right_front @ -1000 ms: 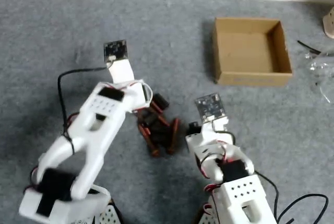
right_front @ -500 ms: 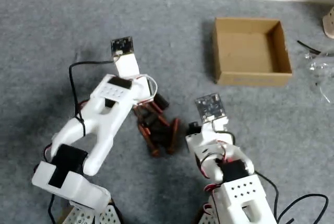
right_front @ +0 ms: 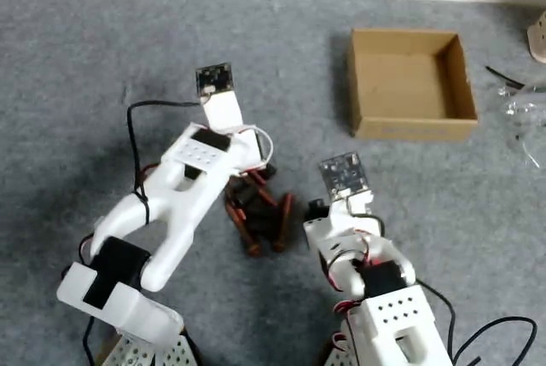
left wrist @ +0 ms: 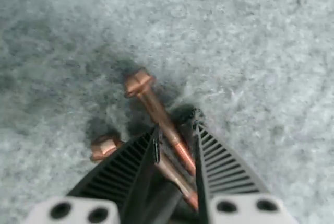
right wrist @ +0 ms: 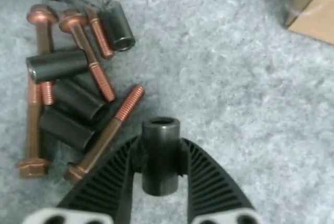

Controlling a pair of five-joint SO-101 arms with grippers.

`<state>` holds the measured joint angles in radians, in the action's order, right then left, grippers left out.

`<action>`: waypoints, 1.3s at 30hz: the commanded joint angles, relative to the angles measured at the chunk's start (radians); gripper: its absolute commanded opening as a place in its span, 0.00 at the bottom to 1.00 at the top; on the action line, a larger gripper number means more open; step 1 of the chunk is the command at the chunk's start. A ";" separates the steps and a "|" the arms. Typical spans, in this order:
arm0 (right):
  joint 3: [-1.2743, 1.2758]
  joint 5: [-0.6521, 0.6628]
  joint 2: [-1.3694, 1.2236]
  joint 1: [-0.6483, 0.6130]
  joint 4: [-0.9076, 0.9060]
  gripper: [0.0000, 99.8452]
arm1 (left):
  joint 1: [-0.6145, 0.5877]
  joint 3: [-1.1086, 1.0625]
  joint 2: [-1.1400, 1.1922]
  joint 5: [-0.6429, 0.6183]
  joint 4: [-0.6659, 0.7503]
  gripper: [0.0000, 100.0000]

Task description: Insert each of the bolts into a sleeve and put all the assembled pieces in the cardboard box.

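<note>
Heap of copper bolts and black sleeves lies on the grey worktop between the two arms, well apart from the cardboard box. Left gripper sits low over the heap, fingers narrowly parted astride one bolt, no clamping evident. Right gripper has its fingers closed on one sleeve, held upright just beside the heap.

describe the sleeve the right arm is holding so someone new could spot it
In the middle of the grey carpet lies a pile of copper bolts and black sleeves. Beside it, the right gripper clamps one black sleeve: the only one held between fingers, apart from the pile, its open end showing.
</note>
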<state>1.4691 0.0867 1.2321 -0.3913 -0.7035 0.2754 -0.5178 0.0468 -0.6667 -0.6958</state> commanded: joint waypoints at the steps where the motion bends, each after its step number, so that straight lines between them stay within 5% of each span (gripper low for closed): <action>1: -0.007 0.020 0.018 0.012 0.041 0.00 | 0.005 0.044 -0.005 -0.008 0.002 0.11; 31: -0.007 0.020 0.019 0.010 0.041 0.00 | -0.073 0.236 0.288 -0.146 -0.083 0.11; 35: -0.007 0.020 0.018 0.010 0.041 0.00 | -0.073 0.292 0.326 -0.143 -0.143 0.00; 39: -0.005 0.020 0.018 0.010 0.041 0.00 | -0.081 0.357 0.358 -0.146 -0.230 0.00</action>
<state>1.4691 0.0867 1.2321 -0.3913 -0.7035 0.2094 -0.2217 0.3782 -0.8078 -0.8324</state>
